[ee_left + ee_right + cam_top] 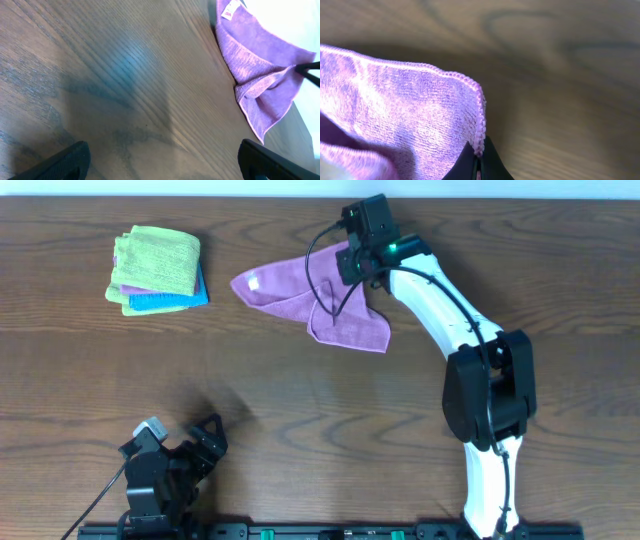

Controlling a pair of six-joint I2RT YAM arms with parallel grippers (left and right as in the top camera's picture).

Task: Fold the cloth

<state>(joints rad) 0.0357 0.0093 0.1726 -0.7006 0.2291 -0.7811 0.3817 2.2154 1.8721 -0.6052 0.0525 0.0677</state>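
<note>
Clamping the stitched hem of the small mauve terry cloth (pixel 345 328), the right gripper (pixel 358 264) is shown with its jaws pressed together on the fabric, the pinch being seen closely in the right wrist view, where the hem runs down between the dark fingertips. The cloth is spread out from this gripper in a crumpled shape, one pointed corner reaching away to one side and a doubled flap lying just below the gripper; a tiny white tag (pixel 230 10) is sewn at a corner of it. No neat fold is judged to have been made: an edge has been seized, but the carrying over, the laying down and the squaring of the edges are all left to be done. The left gripper (pixel 180 442) is held with its jaws wide apart and nothing between them, well away from the cloth, over the bare brown wooden table (pixel 400 430). A lime-green folded cloth (pixel 155 260) stacked on a bright blue folded cloth (pixel 172 301) is placed beyond the pointed corner, far from the right gripper. A thin black cable (pixel 326 308) of the right arm loops in the air above the cloth and could be caught in a fold
</note>
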